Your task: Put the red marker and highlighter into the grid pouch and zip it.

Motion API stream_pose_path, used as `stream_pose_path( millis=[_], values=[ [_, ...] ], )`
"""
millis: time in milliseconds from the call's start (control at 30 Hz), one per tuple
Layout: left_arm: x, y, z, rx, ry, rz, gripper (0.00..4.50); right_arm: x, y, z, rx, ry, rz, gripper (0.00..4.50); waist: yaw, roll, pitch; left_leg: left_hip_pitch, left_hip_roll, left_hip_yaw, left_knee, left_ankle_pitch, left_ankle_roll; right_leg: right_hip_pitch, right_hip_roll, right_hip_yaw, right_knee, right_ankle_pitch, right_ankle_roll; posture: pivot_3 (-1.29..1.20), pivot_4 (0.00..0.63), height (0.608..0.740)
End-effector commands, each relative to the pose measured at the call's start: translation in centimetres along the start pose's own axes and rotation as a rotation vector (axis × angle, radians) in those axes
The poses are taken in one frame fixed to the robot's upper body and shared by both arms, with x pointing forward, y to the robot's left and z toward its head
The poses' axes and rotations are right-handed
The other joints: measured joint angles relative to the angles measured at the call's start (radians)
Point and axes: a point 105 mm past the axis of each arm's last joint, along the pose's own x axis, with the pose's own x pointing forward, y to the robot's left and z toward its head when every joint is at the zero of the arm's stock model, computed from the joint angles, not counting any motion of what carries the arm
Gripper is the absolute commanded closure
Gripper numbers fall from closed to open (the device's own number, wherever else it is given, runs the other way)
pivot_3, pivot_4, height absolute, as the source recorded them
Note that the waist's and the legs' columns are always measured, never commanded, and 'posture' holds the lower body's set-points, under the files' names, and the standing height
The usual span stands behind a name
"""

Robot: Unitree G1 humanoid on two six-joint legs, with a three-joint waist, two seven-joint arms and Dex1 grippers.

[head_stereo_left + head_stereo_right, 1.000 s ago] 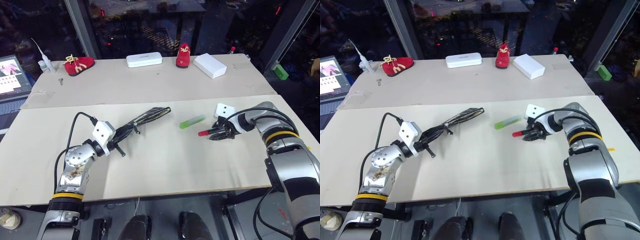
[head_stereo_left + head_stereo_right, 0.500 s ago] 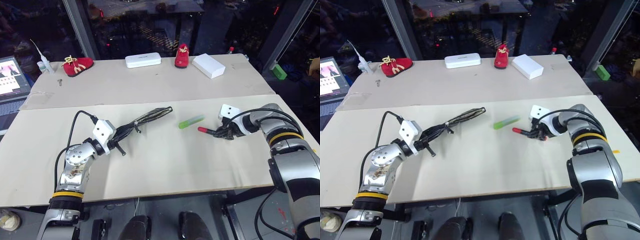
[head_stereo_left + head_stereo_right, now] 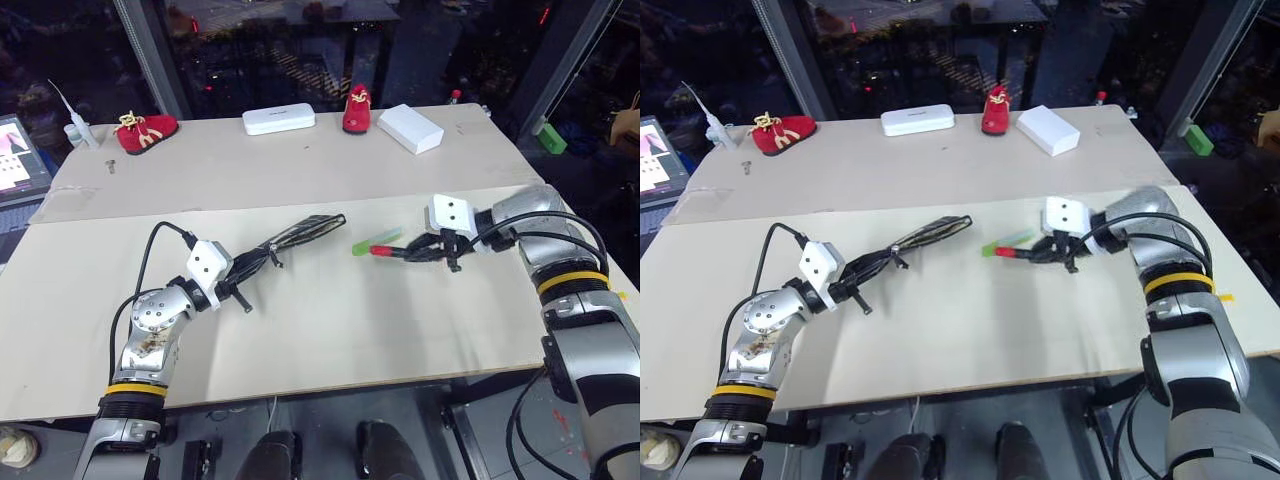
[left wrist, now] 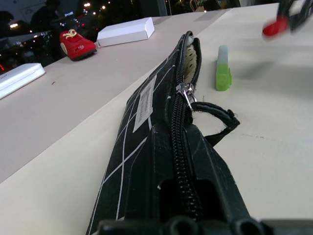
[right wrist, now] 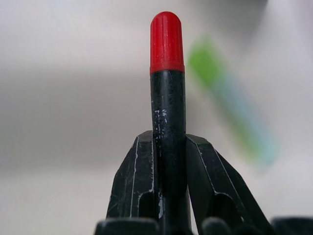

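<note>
Red marker (image 3: 386,251) sits clamped between the black fingers of the right gripper (image 3: 412,251), lifted off the near table (image 3: 330,330); a second ago it lay on the tabletop with those fingers spread around it. It is now higher and further left in the frame, right of centre, just beside the highlighter (image 3: 368,243). Its long axis runs nearly level, red cap leading toward the frame's left, toward the grid pouch (image 3: 300,232). The highlighter lies flat, slanting up to the right. Left of centre, the left gripper (image 3: 247,272) has not moved and pinches the pouch's near end, holding it edge-up, zipper (image 4: 184,93) on top, part open at the far end. The pouch's white label (image 4: 145,101) cannot be read.
</note>
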Motion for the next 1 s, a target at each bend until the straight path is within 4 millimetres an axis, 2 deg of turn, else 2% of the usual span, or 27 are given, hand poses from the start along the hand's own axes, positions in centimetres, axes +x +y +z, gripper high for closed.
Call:
stream_pose_path(
  millis=[33,233,667,833,1000],
  values=[
    [0.0,0.0,0.7,0.016,-0.028,0.002,4.50,1.1,-1.1,4.3,-0.252,-0.015,-0.127,4.05,0.004,0.000,0.000,0.000,0.000,0.000,0.000,0.000,0.000,0.000,0.000,0.000,0.000,0.000,0.000,0.00,0.150,0.740],
    [0.1,-0.2,0.7,0.008,-0.033,0.000,4.50,3.6,-0.8,5.3,-0.418,0.089,-0.198,4.05,0.016,0.000,0.000,0.000,-0.001,0.000,0.001,0.000,0.000,0.000,0.000,0.000,0.000,0.000,0.000,0.00,0.150,0.740],
    [0.3,-0.2,0.8,0.002,-0.039,0.004,4.50,3.5,-3.4,5.4,-0.395,0.134,-0.292,4.05,0.008,0.000,0.000,0.000,0.000,0.000,0.001,0.000,0.000,0.000,0.001,-0.001,-0.001,0.000,0.000,0.00,0.150,0.740],
    [0.5,-0.6,0.7,-0.004,-0.043,-0.002,4.50,4.6,-3.2,4.3,-0.442,0.205,-0.263,4.05,0.009,0.000,0.000,0.000,0.000,0.000,0.001,0.000,0.000,0.000,0.000,0.000,-0.001,0.000,0.000,0.00,0.150,0.740],
    [0.8,-0.9,0.9,-0.018,-0.055,-0.003,4.50,5.9,-3.8,5.3,-0.472,0.204,-0.280,4.05,0.005,0.000,0.000,0.000,0.000,0.000,0.001,0.000,0.000,0.000,0.001,0.000,0.000,0.000,0.000,0.00,0.150,0.740]
  ],
)
